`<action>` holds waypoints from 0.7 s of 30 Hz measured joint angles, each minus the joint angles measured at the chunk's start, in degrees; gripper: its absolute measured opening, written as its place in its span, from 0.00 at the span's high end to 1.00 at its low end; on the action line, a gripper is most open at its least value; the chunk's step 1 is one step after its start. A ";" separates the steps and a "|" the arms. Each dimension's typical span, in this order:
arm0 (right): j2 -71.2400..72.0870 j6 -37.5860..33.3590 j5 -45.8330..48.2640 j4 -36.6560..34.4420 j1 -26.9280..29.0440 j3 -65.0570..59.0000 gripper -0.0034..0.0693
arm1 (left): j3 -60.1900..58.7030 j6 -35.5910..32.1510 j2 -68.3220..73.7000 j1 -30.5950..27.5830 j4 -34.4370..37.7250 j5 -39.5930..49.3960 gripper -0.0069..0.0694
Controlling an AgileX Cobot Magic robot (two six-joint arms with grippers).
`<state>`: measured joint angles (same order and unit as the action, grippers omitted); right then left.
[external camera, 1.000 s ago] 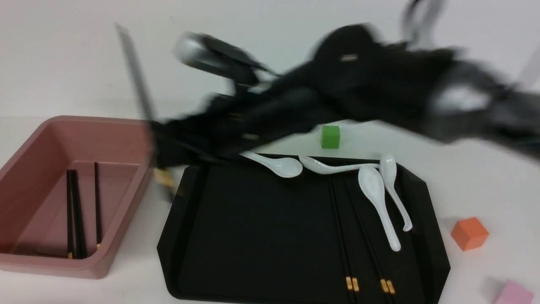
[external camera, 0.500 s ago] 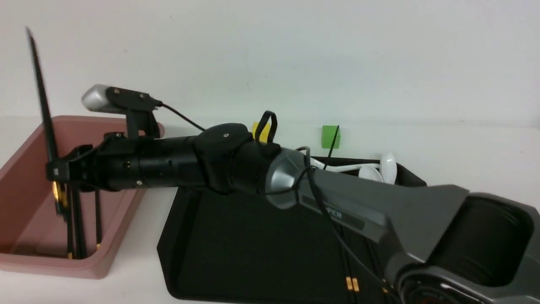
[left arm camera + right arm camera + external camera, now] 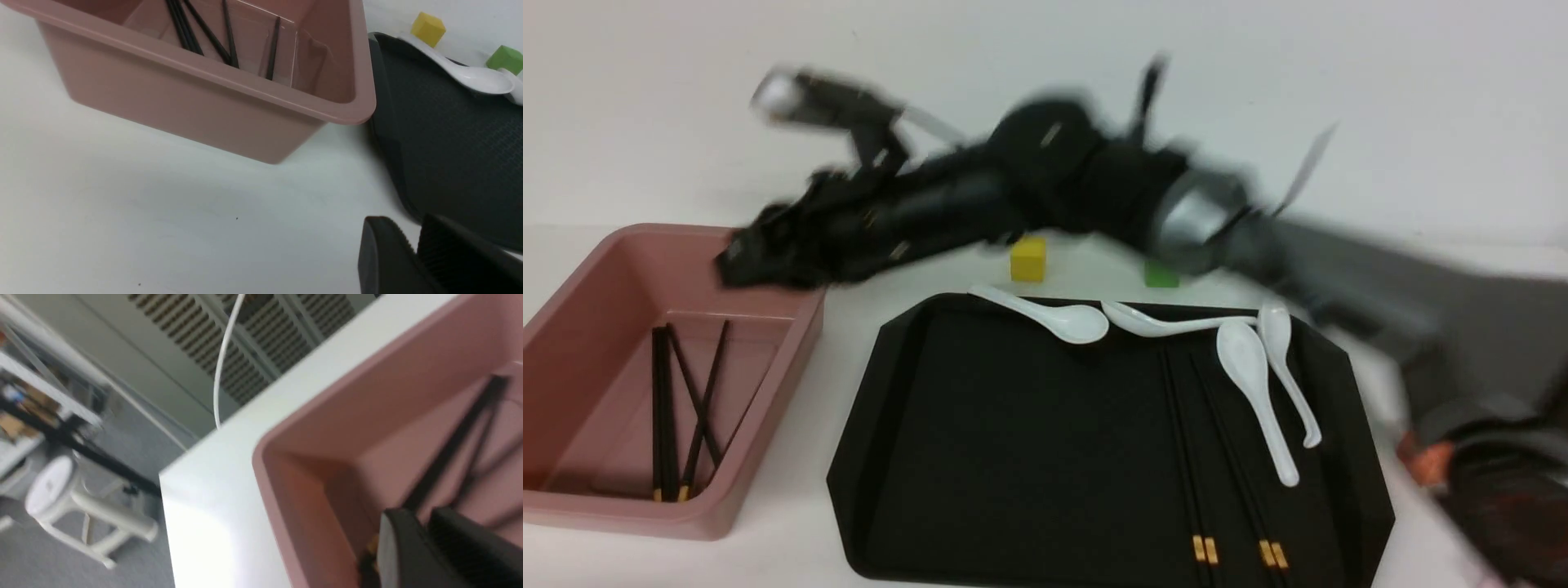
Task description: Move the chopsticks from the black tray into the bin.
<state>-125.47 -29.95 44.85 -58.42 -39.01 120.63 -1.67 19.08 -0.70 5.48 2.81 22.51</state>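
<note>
The pink bin (image 3: 629,237) stands at the left and holds several black chopsticks (image 3: 662,416), some lying crossed. Two more pairs of chopsticks (image 3: 1186,457) lie on the right part of the black tray (image 3: 1013,449), gold bands toward me. My right gripper (image 3: 731,261), blurred by motion, hangs above the bin's far right corner. In the right wrist view that gripper (image 3: 425,512) is slightly open and empty over the bin (image 3: 367,404), with a chopstick (image 3: 457,437) lying below it. My left gripper (image 3: 412,222) is partly open and empty above the table, in front of the bin (image 3: 184,102) and beside the tray (image 3: 449,143).
Several white spoons (image 3: 1258,384) lie along the tray's far and right side. A yellow cube (image 3: 1027,259) and a green cube (image 3: 1160,276) sit behind the tray. An orange cube (image 3: 1425,461) shows at the right behind my blurred arm.
Half a second ago my right gripper held chopsticks upright over the bin. They now lie in the bin, and the arm has lifted and swung back to the right.
</note>
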 joint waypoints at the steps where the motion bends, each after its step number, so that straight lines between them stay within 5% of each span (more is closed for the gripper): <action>1: 1.33 2.23 1.34 2.78 0.58 0.00 0.84 | 0.00 0.00 0.00 0.00 0.00 0.00 0.72; 6: 13.65 15.19 13.37 19.06 6.46 0.33 0.94 | 0.00 0.00 0.00 0.00 0.00 0.00 0.72; 14: 33.03 26.45 27.05 41.56 11.77 -0.46 0.95 | 0.00 0.00 0.00 0.00 0.00 0.00 0.72; 21: 53.16 28.30 27.78 49.76 11.77 -11.92 0.95 | 0.00 0.00 0.00 0.00 0.00 0.00 0.72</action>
<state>-72.31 -1.65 72.63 -8.66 -27.23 108.71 -1.67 19.08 -0.70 5.48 2.81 22.51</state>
